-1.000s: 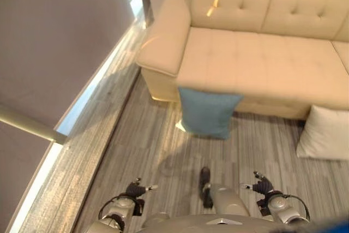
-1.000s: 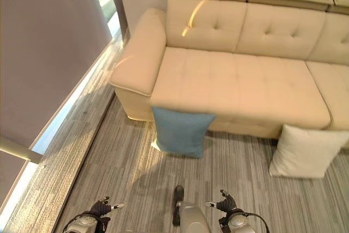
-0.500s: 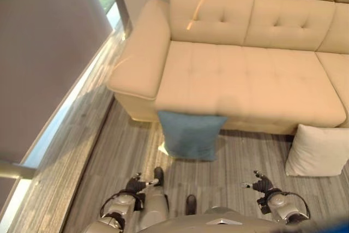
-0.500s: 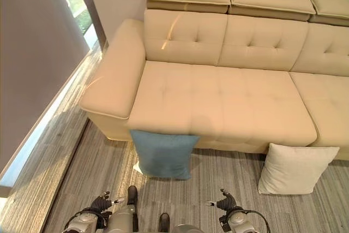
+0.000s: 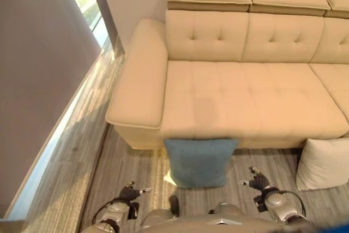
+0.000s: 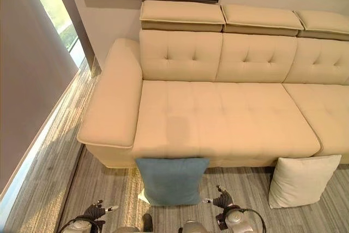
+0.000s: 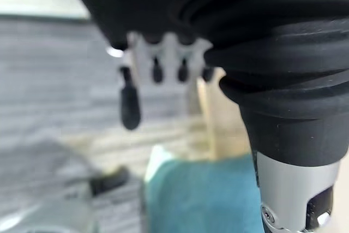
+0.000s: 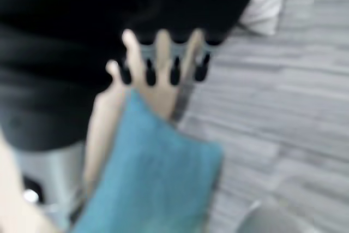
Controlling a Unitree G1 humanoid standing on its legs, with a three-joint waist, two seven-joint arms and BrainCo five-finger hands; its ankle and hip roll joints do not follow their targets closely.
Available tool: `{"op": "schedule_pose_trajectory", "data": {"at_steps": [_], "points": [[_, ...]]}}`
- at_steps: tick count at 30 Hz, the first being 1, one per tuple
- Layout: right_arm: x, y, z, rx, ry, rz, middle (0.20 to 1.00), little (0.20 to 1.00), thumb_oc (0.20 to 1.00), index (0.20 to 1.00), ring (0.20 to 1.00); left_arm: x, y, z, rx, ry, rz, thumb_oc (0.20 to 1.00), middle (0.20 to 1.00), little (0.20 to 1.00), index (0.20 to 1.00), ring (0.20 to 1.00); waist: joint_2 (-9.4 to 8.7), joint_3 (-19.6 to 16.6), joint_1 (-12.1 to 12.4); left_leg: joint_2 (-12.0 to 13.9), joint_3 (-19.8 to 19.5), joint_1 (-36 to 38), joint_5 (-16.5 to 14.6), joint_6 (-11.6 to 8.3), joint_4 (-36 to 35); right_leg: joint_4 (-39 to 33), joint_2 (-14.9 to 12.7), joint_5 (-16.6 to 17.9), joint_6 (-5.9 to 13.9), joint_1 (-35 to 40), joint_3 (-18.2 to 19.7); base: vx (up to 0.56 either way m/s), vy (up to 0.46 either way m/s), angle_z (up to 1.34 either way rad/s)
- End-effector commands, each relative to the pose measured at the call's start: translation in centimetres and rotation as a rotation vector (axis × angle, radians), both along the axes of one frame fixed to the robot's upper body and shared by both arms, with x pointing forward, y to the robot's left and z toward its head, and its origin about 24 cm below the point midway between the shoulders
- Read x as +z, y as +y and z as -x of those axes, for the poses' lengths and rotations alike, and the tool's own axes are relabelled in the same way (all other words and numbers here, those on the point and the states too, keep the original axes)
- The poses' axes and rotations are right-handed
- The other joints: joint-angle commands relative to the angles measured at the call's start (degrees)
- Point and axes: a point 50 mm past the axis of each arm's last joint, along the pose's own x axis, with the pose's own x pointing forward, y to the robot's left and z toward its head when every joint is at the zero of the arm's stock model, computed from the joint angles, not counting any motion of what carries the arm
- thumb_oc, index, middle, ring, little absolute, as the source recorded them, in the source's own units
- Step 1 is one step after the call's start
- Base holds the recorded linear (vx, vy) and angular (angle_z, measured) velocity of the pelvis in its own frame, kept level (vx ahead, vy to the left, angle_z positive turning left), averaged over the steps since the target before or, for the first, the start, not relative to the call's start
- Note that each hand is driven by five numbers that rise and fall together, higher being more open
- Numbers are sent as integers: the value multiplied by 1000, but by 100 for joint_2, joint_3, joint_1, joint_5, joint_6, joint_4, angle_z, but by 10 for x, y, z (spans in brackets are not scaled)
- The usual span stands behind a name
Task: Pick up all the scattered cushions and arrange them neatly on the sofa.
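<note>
Filling the upper middle and right of the frame, the beige tufted sofa [image 6: 218, 118] has bare seats. Leaning against its front at lower centre is the blue cushion [image 6: 170, 181]; the white cushion [image 6: 300, 180] leans at lower right. Left robot hand [image 5: 128, 193] and right robot hand [image 5: 258, 182] hover well above the grey floor [image 6: 49, 189], fingers apart, holding nothing.

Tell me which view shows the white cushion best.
The right eye view: the white cushion shows whole, on the floor leaning against the sofa. The left eye view cuts it at the edge; the right wrist view catches a blurred corner.
</note>
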Motion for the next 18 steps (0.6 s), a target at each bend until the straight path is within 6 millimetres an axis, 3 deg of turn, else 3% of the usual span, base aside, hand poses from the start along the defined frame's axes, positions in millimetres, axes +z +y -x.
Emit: {"op": "schedule_pose_trajectory", "data": {"at_steps": [1,3,13,18], "points": [[9,-19,-11,-14,-35,53,1000,1000,1000,1000,1000,5,9,-7,20,-40,-13,1000,1000,1000,1000,1000,-15,123,-21,303,-270,-334,-465,-290,809,-1696,129,1476,35,105,14,46,-31,-4],[10,-19,-12,-17,-41,53,1000,1000,1000,1000,1000,5,8,-8,15,-39,-13,1000,1000,1000,1000,1000,-20,170,-86,279,-330,-274,-487,-298,812,-1806,177,1511,75,61,175,73,-61,0],[6,-22,-3,-3,-19,72,1000,1000,1000,1000,1000,5,8,-5,12,-35,-18,1000,1000,1000,1000,1000,-148,48,-54,367,-329,-244,-472,-518,701,-2598,321,1406,-29,583,-37,52,-113,8],[12,-23,-12,-7,-63,89,1000,1000,1000,1000,1000,18,9,-34,29,-146,-43,1000,1000,1000,1000,1000,-161,242,-35,441,-376,-480,-381,-590,668,-2703,342,1401,-80,494,-141,-50,-74,13]]}}
